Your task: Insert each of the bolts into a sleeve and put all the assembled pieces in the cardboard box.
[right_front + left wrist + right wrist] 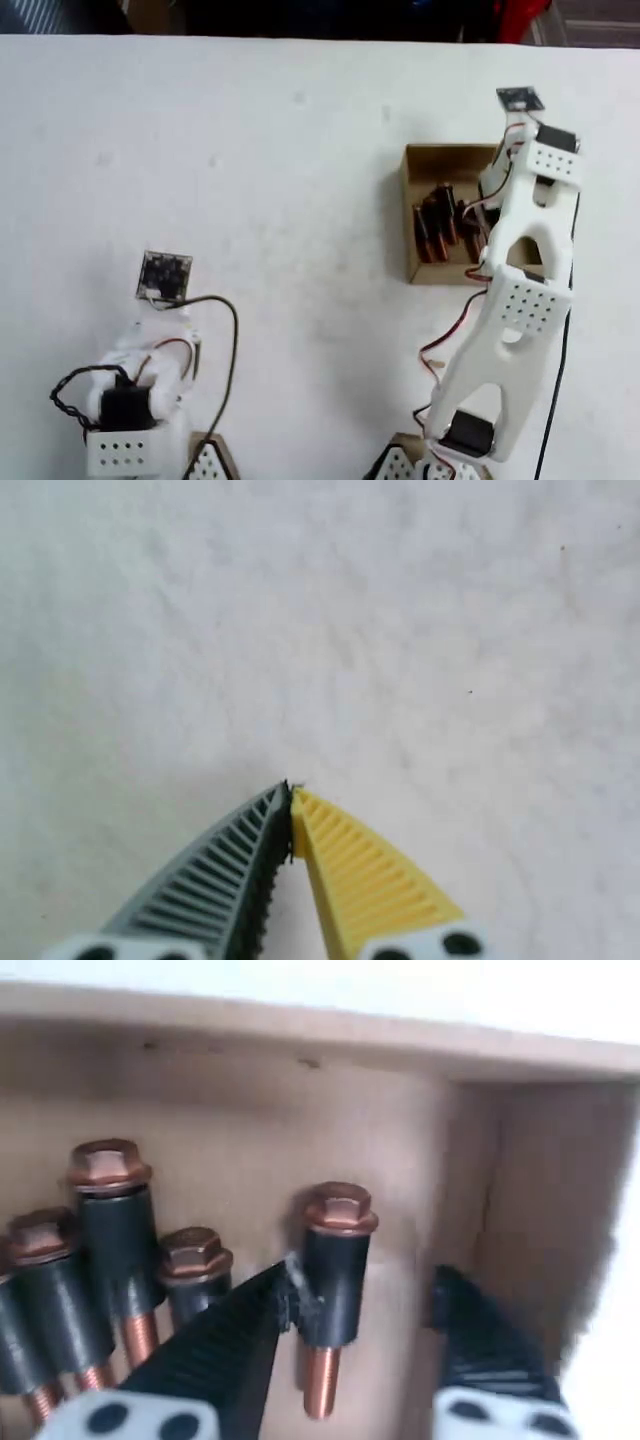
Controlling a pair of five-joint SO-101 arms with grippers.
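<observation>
The cardboard box (408,215) sits at the right of the table, and several copper bolts in black sleeves (440,222) lie inside it. My right gripper (365,1275) is down in the box, open, with black fingers. One assembled bolt and sleeve (335,1280) lies between them, touching one finger (240,1330) and apart from the other. More assembled pieces (110,1230) lie beside it against the box wall (230,1110). My left gripper (291,792) is shut, its grey and yellow tips together over bare white table, holding nothing.
The left arm (150,360) is folded near the front left of the white table (280,150). The right arm (520,300) stretches from the front edge over the box's right side. Red and black cables trail beside both arms.
</observation>
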